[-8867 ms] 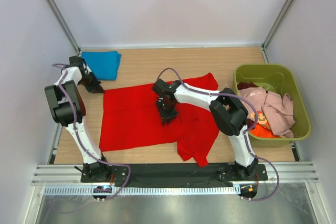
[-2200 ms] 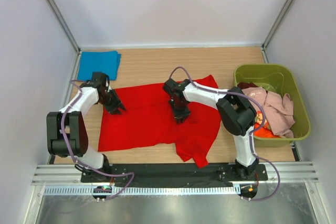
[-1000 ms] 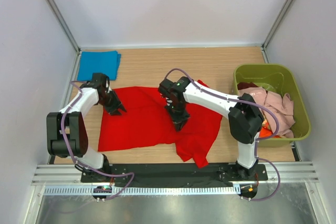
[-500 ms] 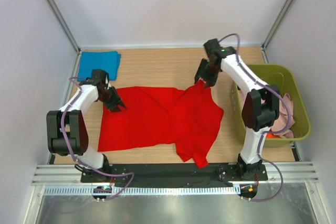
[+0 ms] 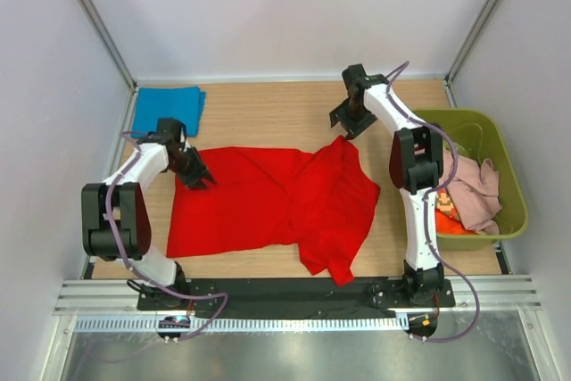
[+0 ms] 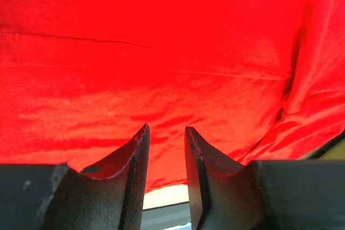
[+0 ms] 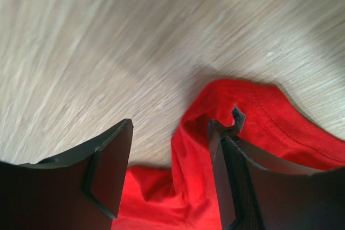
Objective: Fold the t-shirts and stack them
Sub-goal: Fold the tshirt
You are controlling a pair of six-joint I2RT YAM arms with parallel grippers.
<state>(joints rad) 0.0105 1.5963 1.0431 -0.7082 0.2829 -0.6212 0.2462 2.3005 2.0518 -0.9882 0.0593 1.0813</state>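
A bright red t-shirt (image 5: pixel 268 202) lies spread and rumpled on the wooden table. My left gripper (image 5: pixel 198 179) hovers over its upper left part; in the left wrist view its jaws (image 6: pixel 164 129) stand narrowly apart over the red cloth (image 6: pixel 161 52) with nothing between them. My right gripper (image 5: pixel 344 128) hovers at the shirt's far right corner; in the right wrist view it (image 7: pixel 170 123) is wide open, and the red corner (image 7: pixel 269 117) lies between the jaws against the right finger. A folded blue t-shirt (image 5: pixel 168 106) lies at the back left.
An olive-green bin (image 5: pixel 446 114) stands at the right, holding a pale pink shirt (image 5: pixel 473 185), an orange one (image 5: pixel 451 223) and a print one (image 5: pixel 443 207). White walls and metal posts enclose the table.
My right gripper pulled the shirt's cloth from the middle out to the far right, then opened and lifted slightly off the corner. The left gripper opened a little, rose and moved right and frontward over the shirt.
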